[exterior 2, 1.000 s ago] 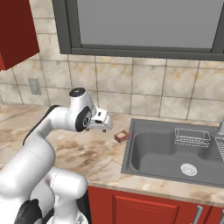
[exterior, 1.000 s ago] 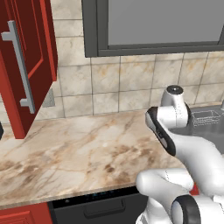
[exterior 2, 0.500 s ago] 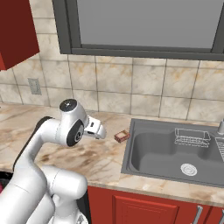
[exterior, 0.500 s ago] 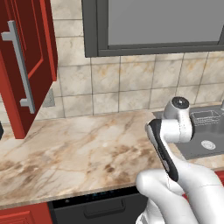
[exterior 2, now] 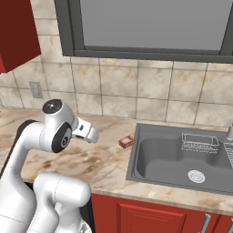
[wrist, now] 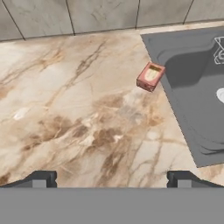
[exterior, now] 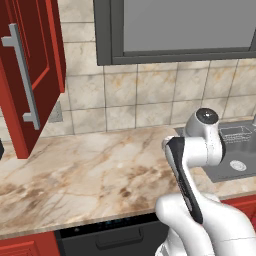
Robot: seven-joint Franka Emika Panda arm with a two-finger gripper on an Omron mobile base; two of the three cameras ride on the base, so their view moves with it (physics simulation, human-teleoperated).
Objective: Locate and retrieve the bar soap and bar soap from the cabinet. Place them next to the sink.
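The reddish-brown soap (wrist: 150, 76) lies on the counter (wrist: 78, 113) just beside the sink (wrist: 192, 87), where the task wants it. The tool (wrist: 111, 178) hangs above, jaws wide and empty.

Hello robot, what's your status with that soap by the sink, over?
Jaws wide open, holding nothing. Reddish-brown bar soap lying on the counter, just beside the sink, clear of the gripper. Nothing between them.
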